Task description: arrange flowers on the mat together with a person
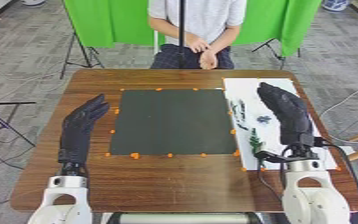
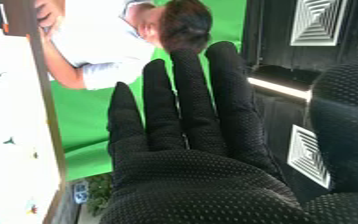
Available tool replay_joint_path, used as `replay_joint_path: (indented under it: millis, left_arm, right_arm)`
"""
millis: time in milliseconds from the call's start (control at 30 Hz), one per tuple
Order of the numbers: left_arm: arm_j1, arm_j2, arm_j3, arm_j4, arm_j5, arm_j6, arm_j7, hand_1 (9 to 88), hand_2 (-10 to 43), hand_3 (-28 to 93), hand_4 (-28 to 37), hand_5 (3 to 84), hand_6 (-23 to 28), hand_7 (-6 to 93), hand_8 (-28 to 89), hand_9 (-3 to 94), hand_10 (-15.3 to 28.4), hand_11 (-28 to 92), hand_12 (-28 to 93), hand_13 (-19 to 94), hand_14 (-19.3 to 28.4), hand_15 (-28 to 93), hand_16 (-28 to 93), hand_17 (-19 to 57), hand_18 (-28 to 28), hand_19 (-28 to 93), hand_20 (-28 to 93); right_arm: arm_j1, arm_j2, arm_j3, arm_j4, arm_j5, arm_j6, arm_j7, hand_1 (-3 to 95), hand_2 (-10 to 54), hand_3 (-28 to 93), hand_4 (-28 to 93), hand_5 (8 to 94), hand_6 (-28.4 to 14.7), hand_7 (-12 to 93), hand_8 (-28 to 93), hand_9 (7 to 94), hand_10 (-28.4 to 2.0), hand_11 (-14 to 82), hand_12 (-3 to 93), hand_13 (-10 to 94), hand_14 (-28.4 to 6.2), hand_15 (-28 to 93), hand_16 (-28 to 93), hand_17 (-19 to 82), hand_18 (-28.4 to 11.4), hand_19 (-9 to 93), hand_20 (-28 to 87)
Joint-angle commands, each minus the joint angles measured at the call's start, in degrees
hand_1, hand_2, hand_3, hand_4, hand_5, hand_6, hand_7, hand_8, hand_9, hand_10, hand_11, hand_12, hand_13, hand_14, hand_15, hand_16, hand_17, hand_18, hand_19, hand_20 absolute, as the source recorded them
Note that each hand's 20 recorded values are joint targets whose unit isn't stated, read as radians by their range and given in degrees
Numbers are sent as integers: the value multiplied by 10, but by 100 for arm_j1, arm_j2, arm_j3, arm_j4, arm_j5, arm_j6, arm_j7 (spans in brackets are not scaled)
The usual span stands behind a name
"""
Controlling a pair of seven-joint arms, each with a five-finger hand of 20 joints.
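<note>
The dark mat [image 1: 174, 122] lies flat on the brown table [image 1: 171, 185], about in the middle, and small orange marks [image 1: 135, 155] are placed around its edge. Just at the right of the mat there is a white sheet [image 1: 246, 90], long from the near side to the far side of the table. The task's flowers and leaves are on this sheet. A blue-purple flower [image 1: 263, 119] lies in its middle part, some dark narrow sprigs [image 1: 239, 111] lie to the left of this flower, and a green leafy sprig [image 1: 254, 140] lies nearer, at the left part of the sheet.

The left hand [image 1: 79, 122] is at the left side of the table, apart from the mat. It is released, with the fingers partly bent and directed to the far side.

The right hand [image 1: 288, 112] is over the right part of the white sheet, well above it. It also is released. In the right wrist view its fingers [image 2: 190, 105] are extended, with little gaps between them, and small plant pieces [image 2: 9, 141] are lying separately on the sheet. Behind the table hangs a green cloth [image 1: 113, 30].
</note>
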Motion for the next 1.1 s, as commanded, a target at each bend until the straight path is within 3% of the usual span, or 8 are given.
replay_joint_path:
  millis: [33, 367, 1100]
  left_arm:
    - [87, -45, -12, 23, 5, -38, -27, 177, -32, 702, -269, 478, 34, 97, -55, 463, 144, 140, 124, 349, 169, 110, 18, 59, 111, 64, 154]
    - [55, -27, -20, 26, 52, -28, -61, 223, -58, 695, -220, 479, 35, 98, -56, 463, 143, 141, 124, 350, 167, 111, 17, 59, 111, 63, 155]
    - [32, -4, -27, 28, 31, 20, -72, 236, -61, 687, -213, 479, 35, 101, -57, 463, 143, 141, 123, 349, 167, 111, 18, 59, 109, 66, 157]
  right_arm:
    - [-73, -23, 33, -44, -92, -144, -11, 181, 48, 712, -207, 527, -18, 139, -105, 510, -147, 63, 110, 364, -125, 132, 48, 199, -129, 10, 222]
    - [-60, -15, 38, -45, -141, -190, 36, 182, 21, 715, -202, 519, -19, 135, -102, 501, -147, 61, 111, 361, -126, 130, 50, 195, -129, 11, 219]
    - [-46, -6, 48, -51, -159, -228, 47, 181, 17, 713, -203, 518, -18, 135, -102, 506, -149, 62, 116, 363, -127, 131, 59, 192, -133, 12, 215]
